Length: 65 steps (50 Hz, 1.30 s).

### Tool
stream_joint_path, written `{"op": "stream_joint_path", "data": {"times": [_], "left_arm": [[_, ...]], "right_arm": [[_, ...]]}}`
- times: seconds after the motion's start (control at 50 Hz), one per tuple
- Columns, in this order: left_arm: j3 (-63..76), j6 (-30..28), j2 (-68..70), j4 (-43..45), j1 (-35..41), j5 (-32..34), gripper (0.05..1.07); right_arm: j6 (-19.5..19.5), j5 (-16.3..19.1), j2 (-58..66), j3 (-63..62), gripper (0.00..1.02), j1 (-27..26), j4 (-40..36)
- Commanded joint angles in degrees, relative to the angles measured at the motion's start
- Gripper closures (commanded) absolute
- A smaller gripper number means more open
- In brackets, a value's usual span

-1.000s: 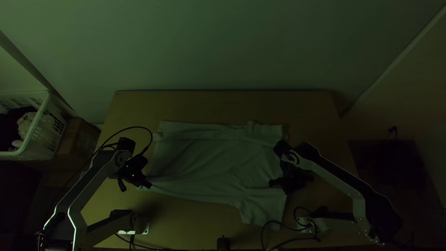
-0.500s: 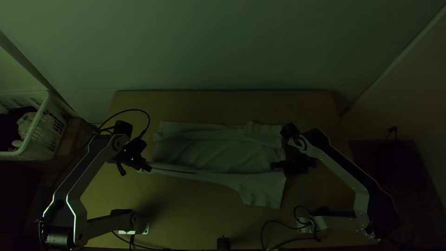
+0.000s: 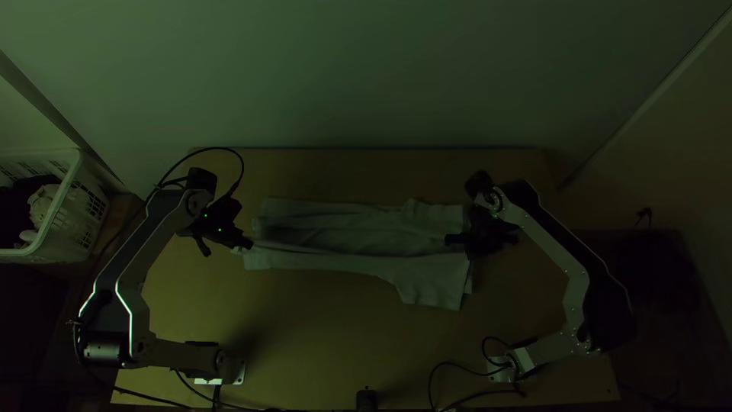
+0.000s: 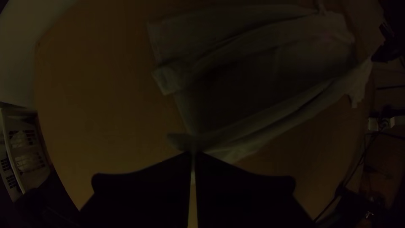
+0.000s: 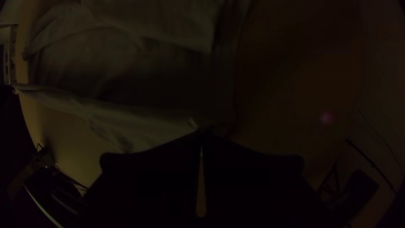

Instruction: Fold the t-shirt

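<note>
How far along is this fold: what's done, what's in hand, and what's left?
The t-shirt's far side looks already folded inward. The near side is in hand: left tool and right tool are shut on it, holding it raised, with a sleeve hanging. Laying that side down over the middle is left, then probably folding the strip shorter.
</note>
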State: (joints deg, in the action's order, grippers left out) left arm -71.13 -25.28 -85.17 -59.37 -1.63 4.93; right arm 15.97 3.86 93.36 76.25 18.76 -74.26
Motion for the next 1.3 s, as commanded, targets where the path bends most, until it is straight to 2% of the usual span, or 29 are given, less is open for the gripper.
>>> {"op": "stream_joint_path", "data": {"times": [0.0, 0.54, 0.8, 0.86, 0.92, 1.0, 1.04, 1.1, 1.18, 1.28], "left_arm": [[-4.4, 0.8, -3.1, 0.0, -0.4, 0.1, 1.04], [-21.6, 2.7, -17.4, -0.2, -0.2, 0.2, 1.04], [-25.2, 4.0, -21.7, 0.6, 0.2, 0.2, 1.04], [-25.8, 4.3, -22.7, 0.8, 0.2, 0.2, 0.92], [-25.8, 4.2, -23.2, 1.3, 0.2, 0.2, 0.70], [-25.3, 3.8, -23.7, 0.5, -0.2, 2.2, 0.35], [-25.3, 3.3, -24.0, -0.5, -0.2, 2.8, 0.25], [-25.0, 3.4, -24.0, 0.1, -0.1, 2.9, 0.16], [-25.0, 4.0, -23.7, 0.8, -0.3, 3.1, 0.12], [-25.3, 5.5, -22.9, 2.2, -1.1, 5.0, 0.12]], "right_arm": [[-0.9, -0.7, 3.3, 3.8, 1.00, -1.2, -1.0], [-3.0, -0.8, 19.1, 21.9, 1.00, -6.9, -0.3], [-3.4, -1.5, 26.0, 28.7, 1.00, -7.5, 0.2], [-3.8, -2.0, 26.4, 28.8, 1.00, -7.3, 1.7], [-3.9, -4.9, 26.4, 28.8, 1.00, -6.6, 4.0], [-3.9, -6.8, 27.5, 30.2, 0.99, -6.6, 5.1], [-3.9, -6.8, 27.9, 31.2, 0.92, -6.9, 5.1], [-3.9, -6.8, 27.8, 31.9, 0.69, -7.4, 5.1], [-3.7, -6.8, 27.6, 32.3, 0.41, -8.1, 5.1], [-3.7, -6.8, 27.0, 33.0, 0.12, -8.9, 4.0]]}}
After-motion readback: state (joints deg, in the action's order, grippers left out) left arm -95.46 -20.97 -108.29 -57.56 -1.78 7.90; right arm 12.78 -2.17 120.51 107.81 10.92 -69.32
